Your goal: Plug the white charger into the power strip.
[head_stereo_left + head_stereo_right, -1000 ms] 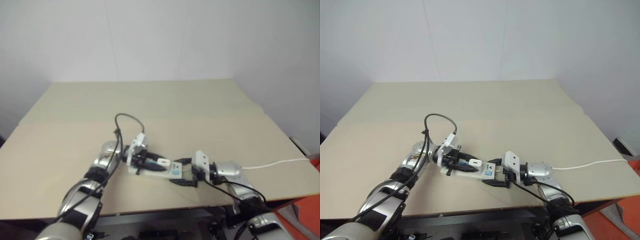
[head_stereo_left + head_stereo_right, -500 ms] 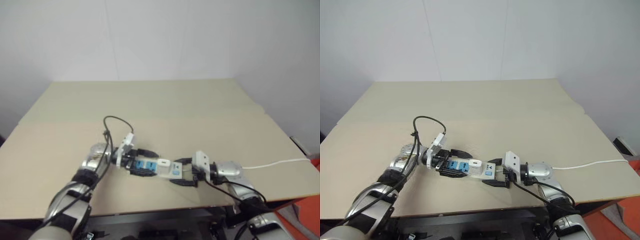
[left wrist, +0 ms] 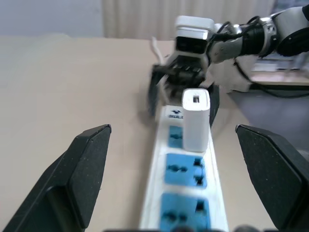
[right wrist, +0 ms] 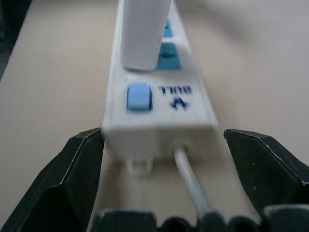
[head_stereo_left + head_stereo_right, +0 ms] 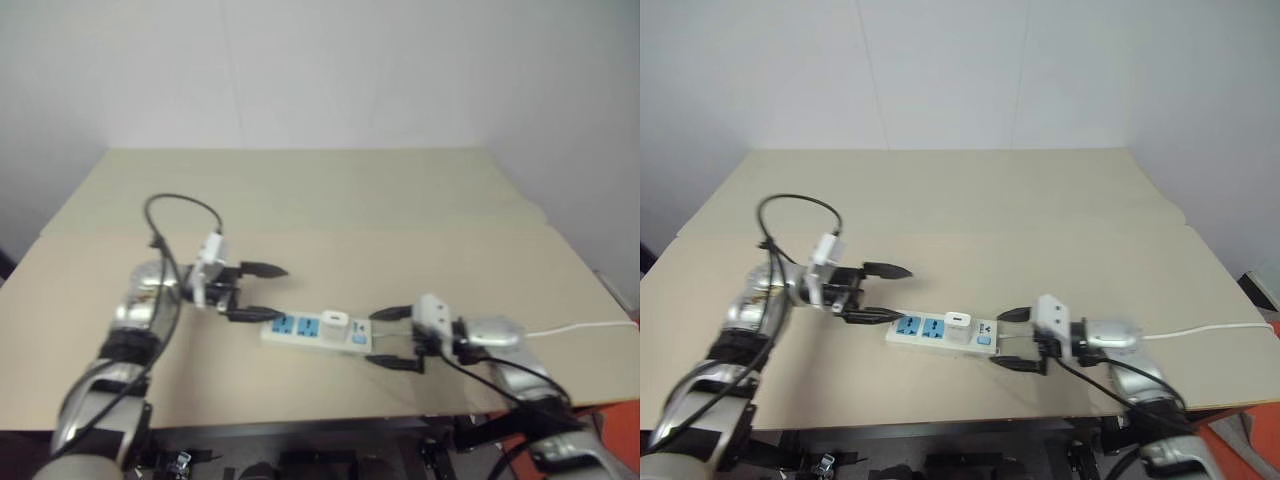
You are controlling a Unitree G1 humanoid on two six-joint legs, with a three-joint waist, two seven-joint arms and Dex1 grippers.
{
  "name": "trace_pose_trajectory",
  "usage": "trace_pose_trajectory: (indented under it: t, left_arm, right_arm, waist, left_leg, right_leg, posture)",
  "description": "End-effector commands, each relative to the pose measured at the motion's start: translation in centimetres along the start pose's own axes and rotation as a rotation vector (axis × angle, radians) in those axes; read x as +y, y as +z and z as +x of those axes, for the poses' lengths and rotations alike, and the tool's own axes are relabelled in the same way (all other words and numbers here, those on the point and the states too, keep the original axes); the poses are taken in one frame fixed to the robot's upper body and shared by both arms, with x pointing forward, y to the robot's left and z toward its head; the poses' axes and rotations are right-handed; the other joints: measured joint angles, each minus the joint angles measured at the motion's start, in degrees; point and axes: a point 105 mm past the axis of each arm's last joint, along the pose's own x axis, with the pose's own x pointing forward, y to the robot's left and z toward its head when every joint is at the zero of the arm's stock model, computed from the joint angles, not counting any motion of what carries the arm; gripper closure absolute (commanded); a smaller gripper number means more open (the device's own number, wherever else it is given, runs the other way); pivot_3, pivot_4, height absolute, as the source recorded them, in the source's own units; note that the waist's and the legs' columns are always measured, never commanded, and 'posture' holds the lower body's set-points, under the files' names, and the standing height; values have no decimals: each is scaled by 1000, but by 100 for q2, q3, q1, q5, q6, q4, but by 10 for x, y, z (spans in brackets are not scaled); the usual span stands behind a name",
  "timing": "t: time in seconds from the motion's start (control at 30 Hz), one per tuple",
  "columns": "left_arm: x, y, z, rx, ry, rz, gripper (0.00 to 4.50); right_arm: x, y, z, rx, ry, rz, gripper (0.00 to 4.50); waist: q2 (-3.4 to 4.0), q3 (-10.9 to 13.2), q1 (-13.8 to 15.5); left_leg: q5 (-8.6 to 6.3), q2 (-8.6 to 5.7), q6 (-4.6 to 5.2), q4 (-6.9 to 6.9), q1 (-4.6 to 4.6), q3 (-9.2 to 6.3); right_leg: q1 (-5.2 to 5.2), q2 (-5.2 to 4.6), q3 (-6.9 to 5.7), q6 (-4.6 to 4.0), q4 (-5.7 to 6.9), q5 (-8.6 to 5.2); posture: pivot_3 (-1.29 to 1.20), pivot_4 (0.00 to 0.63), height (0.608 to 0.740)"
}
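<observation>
The power strip (image 5: 942,331) is laid flat on the tan table (image 5: 1040,240), lengthwise between the two grippers. The charger (image 5: 958,325) is seated upright in the socket nearest the strip's switch end, the end closest to the right gripper (image 5: 1014,340). The two blue sockets on the side toward the left gripper (image 5: 878,294) are left uncovered.

The left gripper is held just beyond the free end of the strip, with its fingers spread wide and nothing gripped between them. One finger (image 5: 886,270) is seen on the far side of the strip's line and the other just beside the strip's end corner; whether that finger touches the strip cannot be told. In the left wrist view, the strip (image 3: 186,193) is seen running straight away from between the two wide-set fingers (image 3: 79,174), with the charger (image 3: 195,120) standing on it past the two open sockets.

The right gripper is held at the opposite end, where the cord leaves the strip. Its fingers are also spread wide, one on each side of the strip's end, and nothing is held. In the right wrist view, the fingertips are shown right beside the corners of the strip's end wall (image 4: 159,133), with the blue switch (image 4: 138,96) just ahead of the gripper and the charger (image 4: 143,31) beyond it. The white cord (image 5: 1200,329) is trailed away past the right arm toward the table edge.
</observation>
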Motion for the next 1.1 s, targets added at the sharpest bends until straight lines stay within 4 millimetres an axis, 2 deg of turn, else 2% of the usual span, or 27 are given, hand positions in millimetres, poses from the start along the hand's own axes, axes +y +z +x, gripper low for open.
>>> trace_pose_trajectory:
  t: [0.03,0.1,0.17,0.23,0.37,1.1]
  left_arm:
    - [-6,8,-26,41,44,38,0]
    - [-10,4,-51,103,102,27,0]
    - [-15,2,-69,140,144,13,0]
    - [-20,-1,-80,174,166,-1,0]
    - [-28,-5,-91,202,185,-23,0]
    - [-27,-10,-83,181,203,-30,0]
  right_arm:
    - [-2,26,-36,-20,-11,-99,16]
    - [2,35,-65,13,1,-118,16]
    - [6,41,-84,47,6,-128,16]
    - [10,43,-96,78,0,-138,16]
    - [15,48,-103,96,-9,-140,16]
    - [26,43,-110,152,-47,-64,16]
  waist:
    - [1,2,14]
    - [3,8,38]
    - [2,11,61]
    - [0,12,81]
    - [0,13,89]
    - [-4,15,107]
  left_leg:
    - [0,0,0,0,0,1]
    - [0,1,0,-2,5,3]
    - [0,3,0,-3,9,5]
    - [0,5,0,-2,14,7]
    - [0,6,0,-2,31,13]
    - [0,5,-1,-1,21,17]
  right_leg:
    - [0,0,0,0,-1,0]
    - [4,0,0,0,-2,0]
    - [7,1,-3,0,-1,-1]
    - [12,0,-5,0,-1,0]
    - [27,0,-5,0,0,-1]
    - [19,0,-4,0,-1,-1]
  posture:
    - [0,150,740]
    - [0,150,740]
    - [0,150,740]
    - [0,150,740]
    - [0,150,740]
    - [0,150,740]
